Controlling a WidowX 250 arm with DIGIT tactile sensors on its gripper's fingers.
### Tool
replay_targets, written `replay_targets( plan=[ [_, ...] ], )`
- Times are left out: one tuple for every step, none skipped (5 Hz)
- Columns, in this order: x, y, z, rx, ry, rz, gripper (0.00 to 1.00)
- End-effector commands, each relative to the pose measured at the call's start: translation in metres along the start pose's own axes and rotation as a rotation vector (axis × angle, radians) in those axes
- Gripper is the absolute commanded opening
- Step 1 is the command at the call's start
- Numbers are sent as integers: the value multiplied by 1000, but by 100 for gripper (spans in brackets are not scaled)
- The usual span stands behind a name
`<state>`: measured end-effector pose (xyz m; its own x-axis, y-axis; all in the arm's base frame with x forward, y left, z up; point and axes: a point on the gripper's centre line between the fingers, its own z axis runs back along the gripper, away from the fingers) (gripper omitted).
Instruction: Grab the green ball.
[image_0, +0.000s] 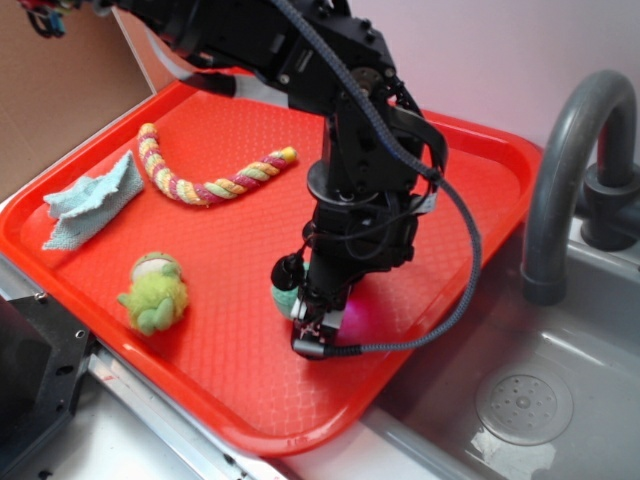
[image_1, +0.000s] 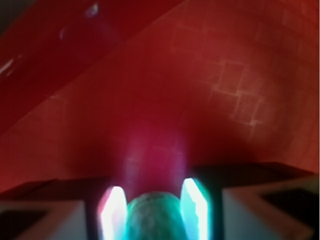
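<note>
Near the front middle of the red tray (image_0: 90, 160), the claw (image_0: 312, 325) is reaching straight down over the green ball (image_0: 286, 296), which is sitting right between its fingers (image_1: 114, 212) rather than off to either side. From the wrist view the fingers are flanking the ball closely, but I cannot tell whether they are already pinching it or just bracketing it. The ball being round, no turning of the claw seems needed.

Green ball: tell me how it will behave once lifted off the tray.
The green ball sits between the tool's fingers, so it may squirt out if the squeeze is off-centre. Being round, it would probably roll across the flat red tray if dropped. Its surface looks matte, so probably not slippery.
</note>
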<state>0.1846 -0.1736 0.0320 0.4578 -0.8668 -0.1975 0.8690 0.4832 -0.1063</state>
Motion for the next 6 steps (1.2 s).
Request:
replay_targets(
  plan=[
    [-23,17,70,-16,-139,265,0],
    [-51,40,119,-4,-217,496,0],
    [-85,44,161,31,-279,725,0],
    [-122,26,195,77,-381,974,0],
    [-135,14,206,60,-411,1218,0],
    [-132,19,199,24,-469,1225,0]
  ],
)
